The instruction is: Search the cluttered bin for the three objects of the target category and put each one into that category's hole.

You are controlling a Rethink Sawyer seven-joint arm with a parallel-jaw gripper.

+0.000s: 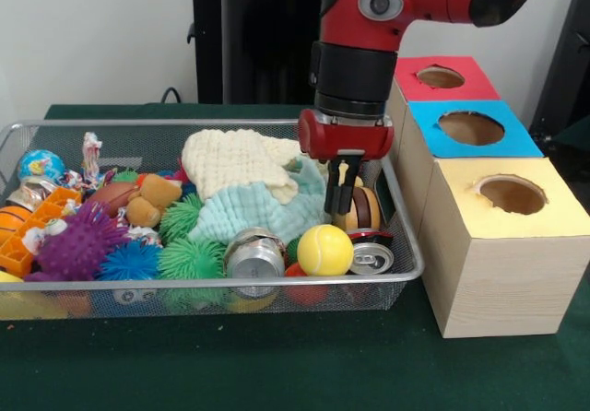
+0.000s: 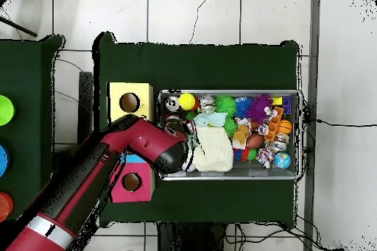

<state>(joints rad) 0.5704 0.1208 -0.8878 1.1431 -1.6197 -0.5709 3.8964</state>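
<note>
Reaching into the wire mesh bin (image 1: 37, 287), still heaped with clutter, I can't judge any of the three finds done. Three wooden boxes with red, blue and yellow holed tops (image 1: 502, 245) wait beside it. My claw (image 1: 343, 194) is shut, empty, just in front of the brown-and-cream striped toy (image 1: 361, 210) by the crushed silver can (image 1: 371, 258).

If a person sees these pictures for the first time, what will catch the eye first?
First the red arm, coming down into the wire bin's right end, its pincer low among the toys. Next the three boxes with round holes beside the bin, then the cream cloth lying over the clutter.
</note>
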